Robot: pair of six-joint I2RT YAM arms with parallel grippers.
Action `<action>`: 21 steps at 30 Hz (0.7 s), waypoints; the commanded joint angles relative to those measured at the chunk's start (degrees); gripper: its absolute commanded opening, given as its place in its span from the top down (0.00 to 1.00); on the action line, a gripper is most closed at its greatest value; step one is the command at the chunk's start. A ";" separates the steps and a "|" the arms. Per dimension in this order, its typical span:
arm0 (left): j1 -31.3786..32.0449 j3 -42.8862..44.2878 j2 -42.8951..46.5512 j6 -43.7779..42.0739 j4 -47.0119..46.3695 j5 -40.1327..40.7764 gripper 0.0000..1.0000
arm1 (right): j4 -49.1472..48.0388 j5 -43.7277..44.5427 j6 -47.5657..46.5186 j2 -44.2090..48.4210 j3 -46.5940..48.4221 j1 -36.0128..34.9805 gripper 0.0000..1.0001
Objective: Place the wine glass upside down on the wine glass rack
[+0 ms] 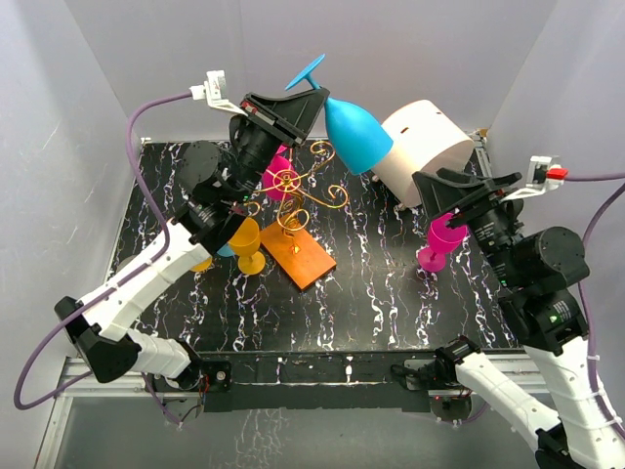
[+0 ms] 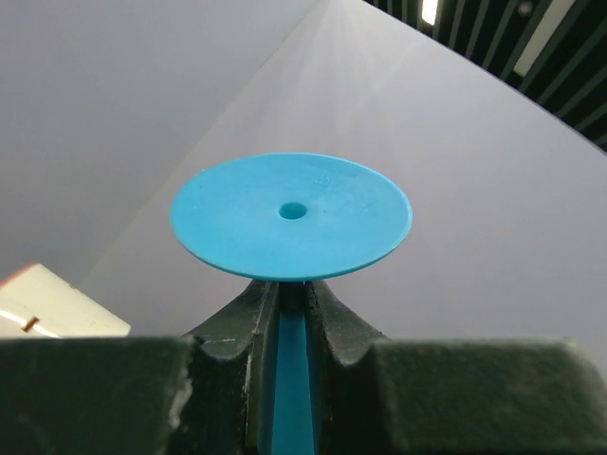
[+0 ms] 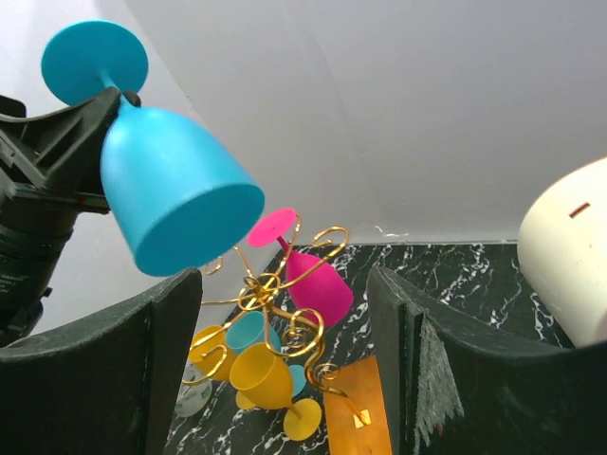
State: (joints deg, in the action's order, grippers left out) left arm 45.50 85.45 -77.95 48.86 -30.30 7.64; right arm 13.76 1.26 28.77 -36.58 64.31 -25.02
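Your wine glass rack point(image 1: 303, 200) stands left of centre on the surface point(image 1: 391, 283), with the wine glass point(image 1: 356, 132) tilted in the air above and right of it, in the left gripper point(image 1: 314, 95). A hanging glass point(image 1: 276, 178) is on its far-left arm, another glass point(image 1: 247, 239) sits just left of it, a third glass point(image 1: 441, 239) is well to its right, and a rounded container point(image 1: 425, 147) is behind it to the right.

Top cam – high, behind arm bases, looks down on whole table point(image 1: 391, 293), both arms in shot. L wrist cam – v. close, aims up along left pincer point(image 2: 292, 299) at blue wine glass point(image 2: 291, 216) foot + wall. R wrist cam peers out through right pincer point(image 3: 282, 318); shares that glass + wine glass rack point(image 3: 268, 284) w/ top cam
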 commanded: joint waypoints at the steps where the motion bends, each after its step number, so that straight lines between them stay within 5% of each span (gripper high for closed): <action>1: -0.20 3.55 3.13 -15.41 0.46 -8.30 1.00 | -0.09 -4.22 -1.73 -1.85 6.60 -0.03 0.31; 13: -0.15 4.70 3.11 -33.94 3.83 -30.84 1.00 | 2.57 -20.31 2.47 -11.87 20.49 -0.03 0.28; 21: -0.16 1.78 2.97 -38.01 -0.30 -38.58 1.00 | 2.77 -22.66 6.70 -14.68 25.90 -0.04 0.28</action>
State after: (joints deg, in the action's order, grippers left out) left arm 45.50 87.39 -76.51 15.11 -26.02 -24.43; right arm 17.19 -19.11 33.26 -50.63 85.41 -25.02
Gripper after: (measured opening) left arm 0.119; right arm 0.721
